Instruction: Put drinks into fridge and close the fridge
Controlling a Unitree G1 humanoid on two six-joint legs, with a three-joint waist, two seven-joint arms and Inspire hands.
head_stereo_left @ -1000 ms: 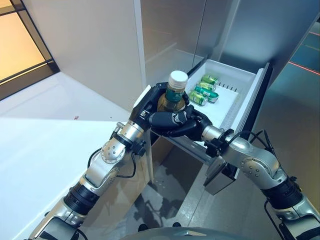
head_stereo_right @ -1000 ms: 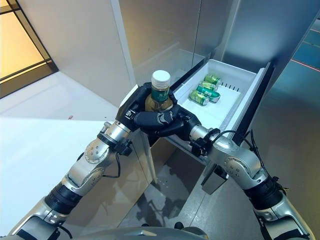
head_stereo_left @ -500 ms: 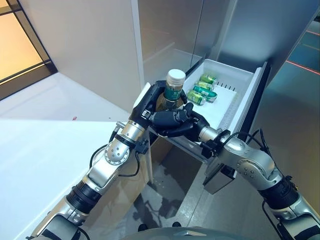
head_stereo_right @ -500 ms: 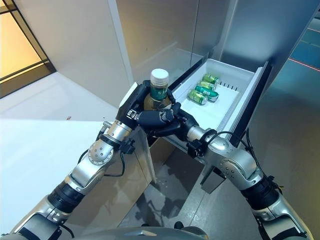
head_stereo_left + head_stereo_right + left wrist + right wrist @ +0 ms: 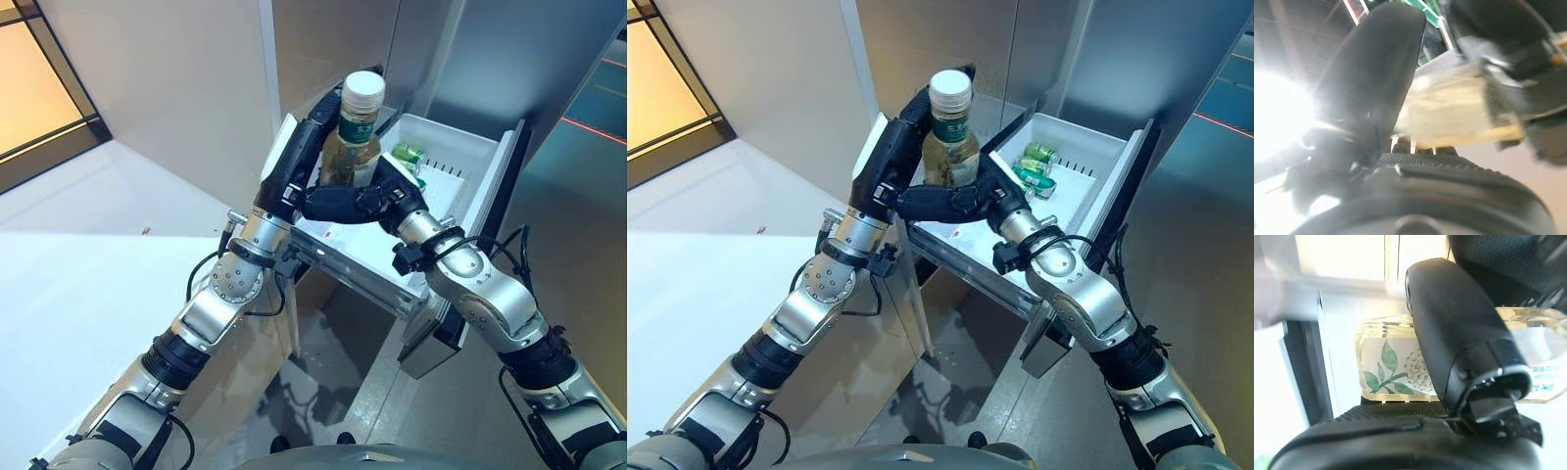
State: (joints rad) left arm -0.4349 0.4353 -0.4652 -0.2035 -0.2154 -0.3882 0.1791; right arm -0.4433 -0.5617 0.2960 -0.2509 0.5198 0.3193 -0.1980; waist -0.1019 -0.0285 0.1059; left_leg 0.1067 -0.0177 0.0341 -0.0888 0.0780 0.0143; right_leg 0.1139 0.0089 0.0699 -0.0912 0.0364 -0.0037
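Observation:
A tea bottle [image 5: 358,132] with a white cap and green label is held upright above the near left corner of the pulled-out white fridge drawer [image 5: 470,181]. My right hand [image 5: 343,203] is shut on its lower part, with the thumb lying across the flowered label [image 5: 1386,367] in the right wrist view. My left hand [image 5: 294,162] rests along the bottle's left side with straight fingers. The left wrist view shows the bottle [image 5: 1449,112] past the left thumb [image 5: 1381,73]. Several green cans [image 5: 409,155] lie at the drawer's far end.
The drawer's dark front panel [image 5: 502,211] stands on the right side. A white counter [image 5: 78,294] stretches to the left. Tall grey fridge panels [image 5: 333,59] rise behind the drawer. Grey floor [image 5: 323,392] shows under the drawer.
Both hands have raised the bottle and carried it further over the drawer. The left hand's fingers, wrapped round the bottle before, now lie straight against it.

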